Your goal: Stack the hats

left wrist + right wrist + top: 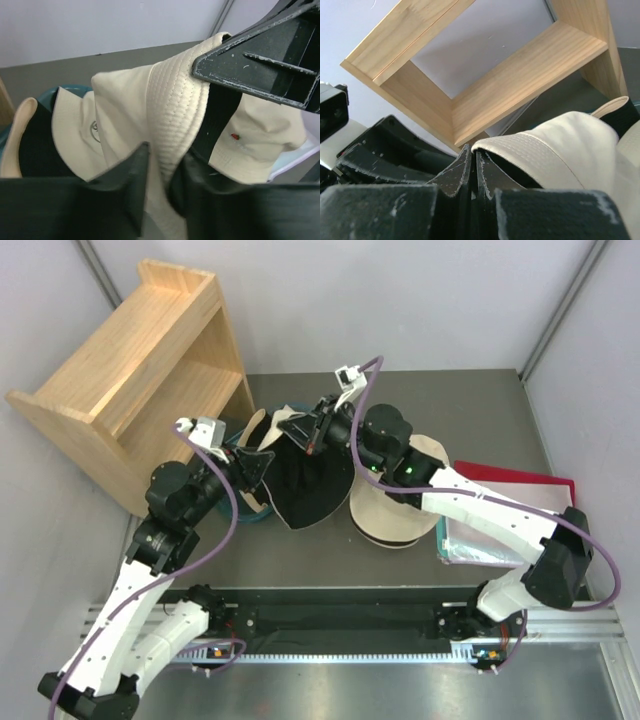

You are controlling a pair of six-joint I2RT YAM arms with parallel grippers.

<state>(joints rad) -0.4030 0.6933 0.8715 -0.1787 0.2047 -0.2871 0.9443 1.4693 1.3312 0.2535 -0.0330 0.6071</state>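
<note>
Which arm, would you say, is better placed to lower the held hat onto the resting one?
Right, probably: the left gripper is still closing on the held hat and the right gripper pinches it, but the right arm lies over the cream hat; the left is beside the teal tub.

Pale walls, wooden shelf (pixel 135 375), grey table (pixel 330 565)

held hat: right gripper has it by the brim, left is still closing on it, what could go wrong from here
1. The right gripper pinches only the brim edge of the held hat and the left is still closing on it; the soft fabric might slip free.
2. The grippers sit close together, so they could bump while moving.
3. The hat sags with its black lining open, so it may land folded on the cream hat rather than nested.
</note>
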